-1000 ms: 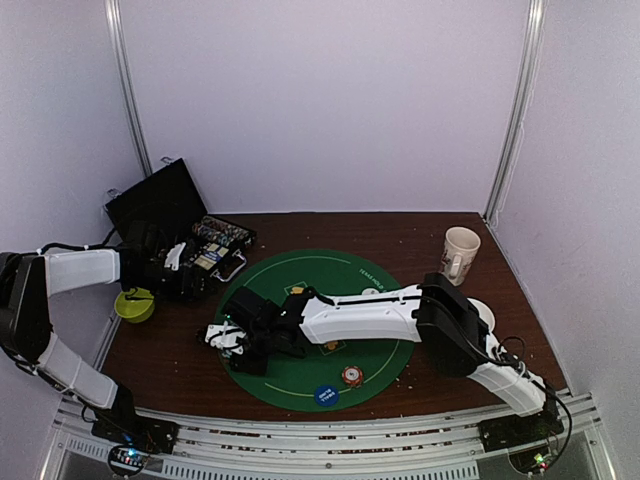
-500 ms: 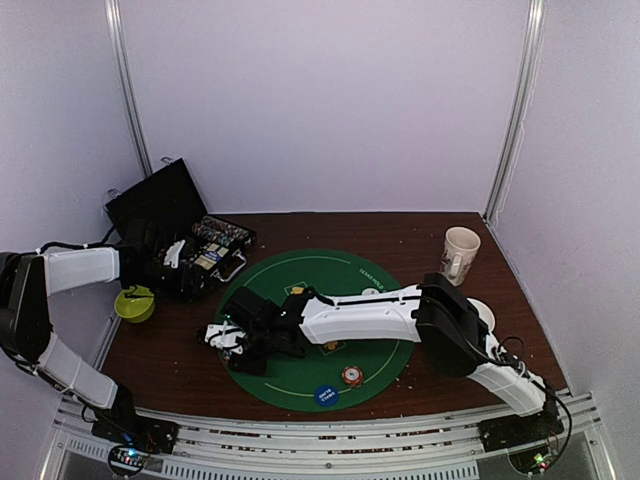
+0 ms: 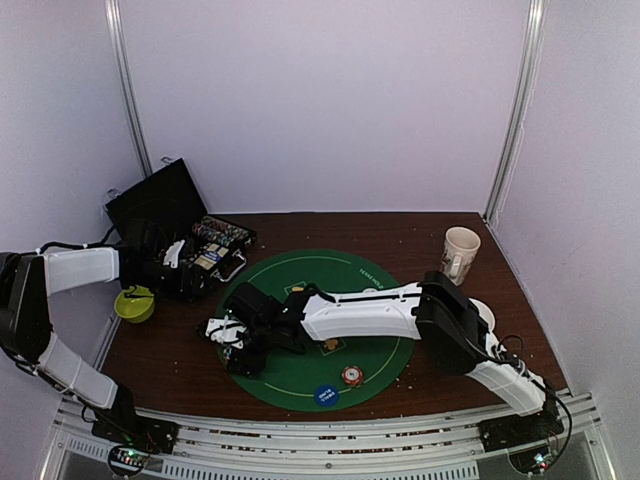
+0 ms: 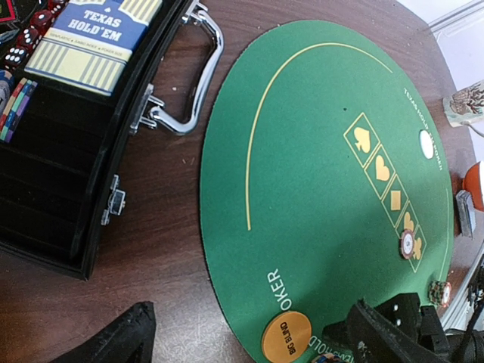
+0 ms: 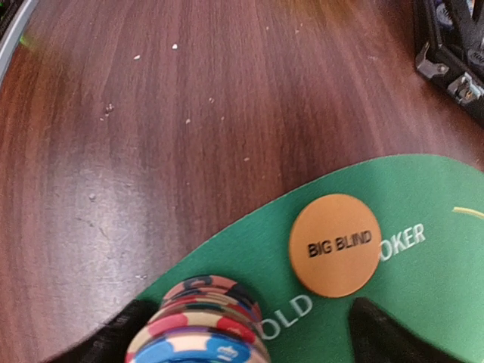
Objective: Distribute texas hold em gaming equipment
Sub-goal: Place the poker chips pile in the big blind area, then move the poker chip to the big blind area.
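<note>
Multicoloured chip stack (image 5: 200,327) stands between the right end effector's (image 5: 251,321) widely parted fingers.

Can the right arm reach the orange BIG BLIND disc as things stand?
Probably yes: the round orange disc lies uncovered on the green felt mat, just ahead of the right gripper, jaws open.

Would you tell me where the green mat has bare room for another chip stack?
The green mat is bare between its yellow arc and the row of suit symbols. It is crowded at the edge where the Big Blind disc, the chip stack and the open right gripper sit.
</note>
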`<action>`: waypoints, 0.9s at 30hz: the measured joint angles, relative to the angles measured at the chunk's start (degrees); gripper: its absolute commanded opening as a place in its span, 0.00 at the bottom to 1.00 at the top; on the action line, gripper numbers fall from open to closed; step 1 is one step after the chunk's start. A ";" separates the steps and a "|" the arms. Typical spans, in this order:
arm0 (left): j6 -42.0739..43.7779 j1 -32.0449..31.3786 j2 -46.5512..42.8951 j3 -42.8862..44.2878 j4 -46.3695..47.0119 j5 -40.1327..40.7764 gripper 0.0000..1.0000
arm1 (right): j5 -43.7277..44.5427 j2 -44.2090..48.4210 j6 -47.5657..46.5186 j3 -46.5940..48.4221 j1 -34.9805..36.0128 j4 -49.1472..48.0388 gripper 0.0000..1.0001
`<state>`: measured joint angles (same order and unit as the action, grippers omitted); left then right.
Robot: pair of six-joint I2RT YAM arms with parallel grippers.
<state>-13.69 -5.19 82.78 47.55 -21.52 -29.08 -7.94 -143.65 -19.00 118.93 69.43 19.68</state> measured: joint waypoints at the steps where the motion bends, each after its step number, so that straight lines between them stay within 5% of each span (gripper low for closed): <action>1: 0.07 0.00 -0.04 0.00 0.00 0.00 0.92 | 0.07 0.00 0.07 0.00 -0.07 -0.28 1.00; 27: 0.59 0.02 -2.67 0.00 -0.04 0.52 0.91 | -2.05 3.93 -0.35 -3.13 0.48 -0.96 1.00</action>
<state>-13.10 -5.17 80.12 47.55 -21.56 -28.56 -10.00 -139.72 -19.35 115.81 69.91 18.72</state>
